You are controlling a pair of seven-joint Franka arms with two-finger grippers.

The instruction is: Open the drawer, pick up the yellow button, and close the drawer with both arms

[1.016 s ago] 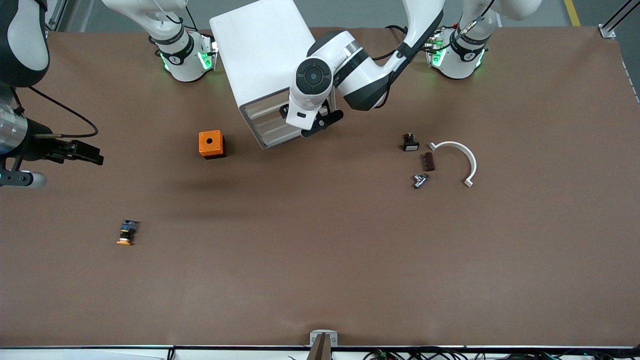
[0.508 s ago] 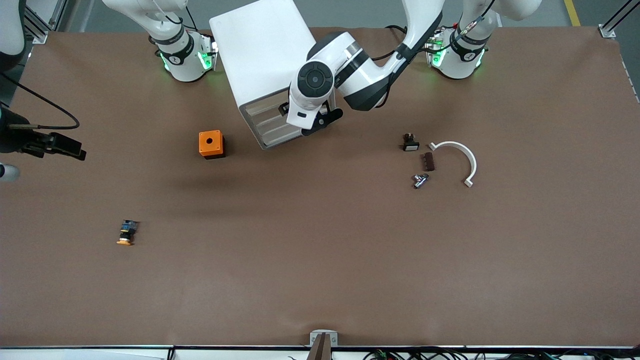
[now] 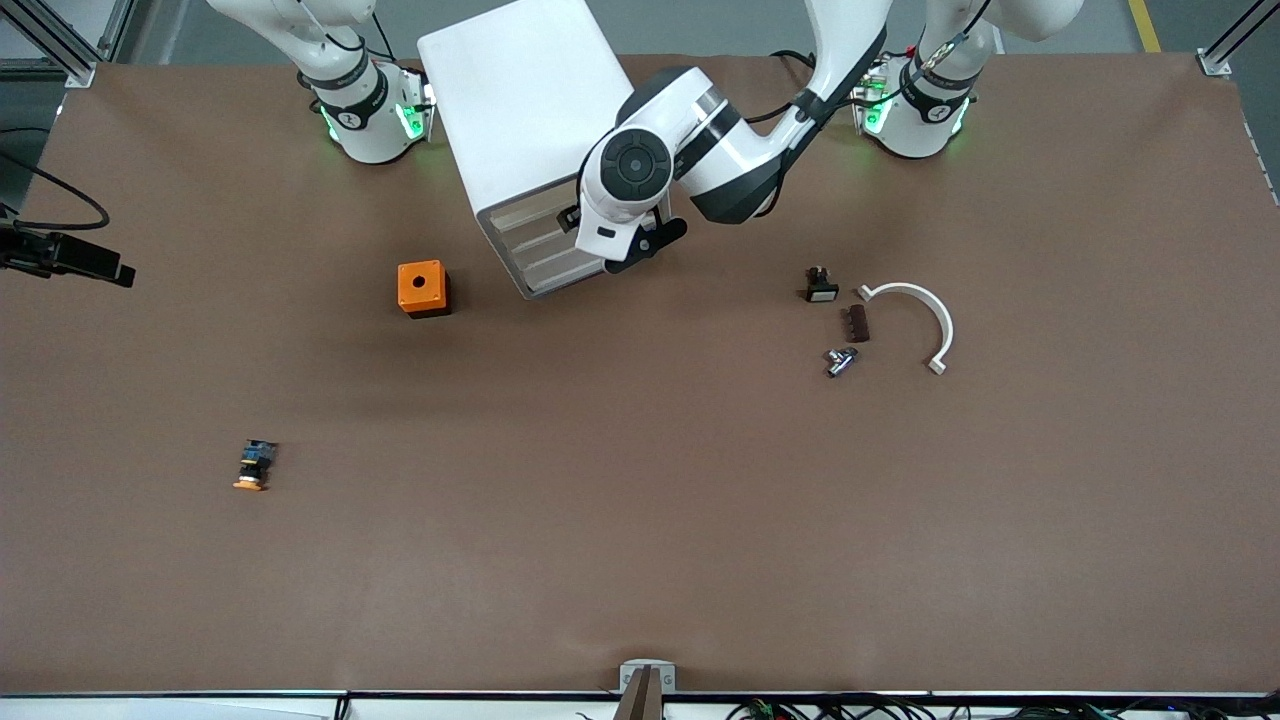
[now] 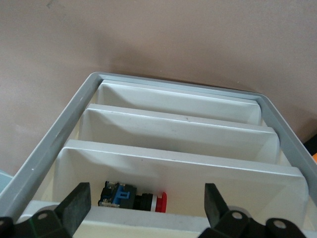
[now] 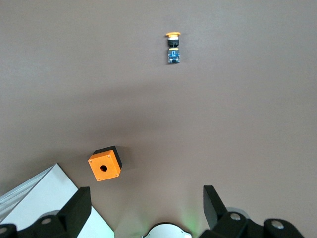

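While my left claw [image 3: 615, 235] is hovering w/ fingers apart at the cabinet [image 3: 520, 120] front by the drawer [image 4: 173, 210], no closing is in hand; button [image 3: 254, 466] is lying on the bench [image 3: 640, 520]. Right claw [image 3: 85, 262], also apart, is waiting off the right arm's end. Next: I'm pushing the drawer flush.

I see my right arm pulling away toward the left edge of the frame: a second ago its big dark-and-white forearm filled the upper left corner, and now only the black tip of the right hand [image 3: 85, 262] with a loop of cable shows at that edge, higher in the frame than before. Its fingers stand spread. With it gone, the corner of the tabletop [image 3: 640, 520] there is uncovered. My left arm has barely moved, so the left hand [image 3: 612, 235] still sits at the front of the white cabinet [image 3: 520, 100], fingers wide apart.
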